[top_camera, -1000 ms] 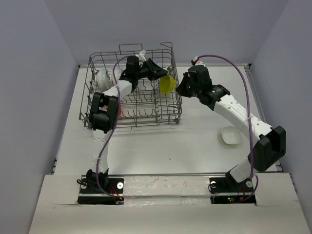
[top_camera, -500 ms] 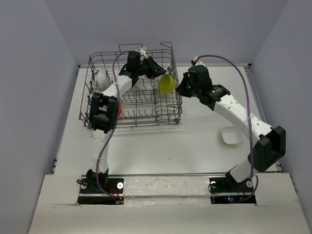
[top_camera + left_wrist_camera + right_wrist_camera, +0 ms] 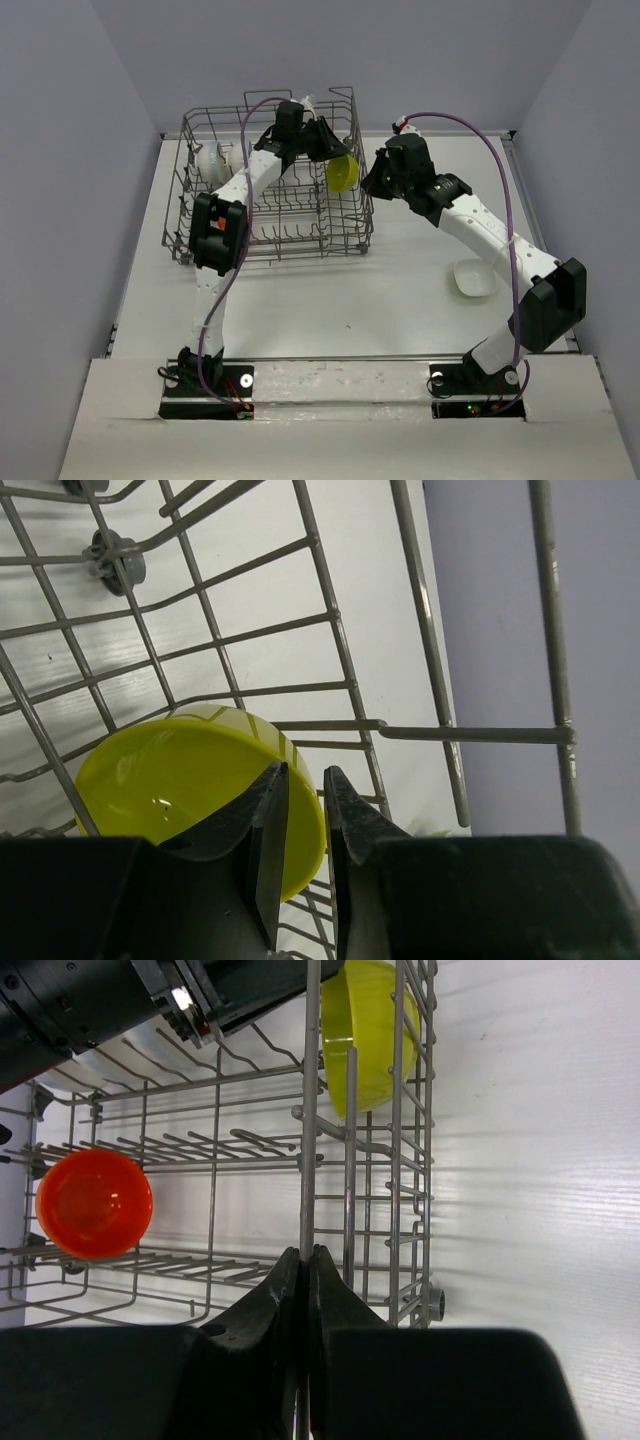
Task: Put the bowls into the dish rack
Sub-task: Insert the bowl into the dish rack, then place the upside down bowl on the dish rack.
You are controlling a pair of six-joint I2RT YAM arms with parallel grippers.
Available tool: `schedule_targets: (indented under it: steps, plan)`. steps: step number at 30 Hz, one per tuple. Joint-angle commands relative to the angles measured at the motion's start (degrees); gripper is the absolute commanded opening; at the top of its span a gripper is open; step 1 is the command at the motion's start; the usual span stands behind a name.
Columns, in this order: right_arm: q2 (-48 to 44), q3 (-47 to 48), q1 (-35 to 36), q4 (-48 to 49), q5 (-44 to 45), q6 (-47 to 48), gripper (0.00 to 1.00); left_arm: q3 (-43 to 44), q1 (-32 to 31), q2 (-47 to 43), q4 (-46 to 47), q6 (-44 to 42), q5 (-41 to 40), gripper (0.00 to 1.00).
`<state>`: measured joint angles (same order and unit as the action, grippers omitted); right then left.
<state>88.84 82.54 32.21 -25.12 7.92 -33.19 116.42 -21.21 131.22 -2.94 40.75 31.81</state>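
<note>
The left gripper has its fingers part open at the rim of a yellow bowl, not yet gripping it, a gap only its own wrist camera shows. The bowl is inside the dish rack, against the rack's right wall. The right gripper has its fingers pressed together just outside that wall, with an upright rack wire running to their tips; I cannot tell whether they nip it. Its camera alone shows an orange bowl lying low in the rack. From above, the rack sits at the far left of the white worktop, between lilac-grey walls. A white bowl stands at the rack's left side, and another white bowl lies near the worktop's right edge.
</note>
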Motion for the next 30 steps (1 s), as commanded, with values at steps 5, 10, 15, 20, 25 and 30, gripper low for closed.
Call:
schedule_targets:
  steps: [5, 10, 15, 20, 25, 30]
  plan:
    - [0.8, -0.3, -0.1, -1.5, -0.2, 3.7, 0.01, 2.7, -1.6, -3.6, -3.9, -4.2, -2.8, 0.30]
    - [0.7, -0.1, -0.1, -1.5, -0.3, 3.7, 0.01, 2.1, -2.1, -4.2, -4.2, -4.9, -3.4, 0.30]
    - [0.7, -0.1, -0.1, -1.5, -0.3, 3.7, 0.01, 2.4, -2.5, -4.1, -4.5, -5.3, -3.4, 0.30]
    - [0.7, 0.0, -0.1, -1.5, -0.3, 3.7, 0.01, 3.1, -3.5, -4.6, -5.6, -6.4, -4.3, 0.31]
    - [0.6, -0.2, -0.1, -1.5, -0.3, 3.6, 0.01, 3.0, -3.9, -5.0, -5.6, -6.6, -4.3, 0.31]
    - [0.7, -0.3, -0.1, -1.5, -0.2, 3.7, 0.01, 2.3, -4.4, -5.8, -5.6, -7.0, -4.5, 0.31]
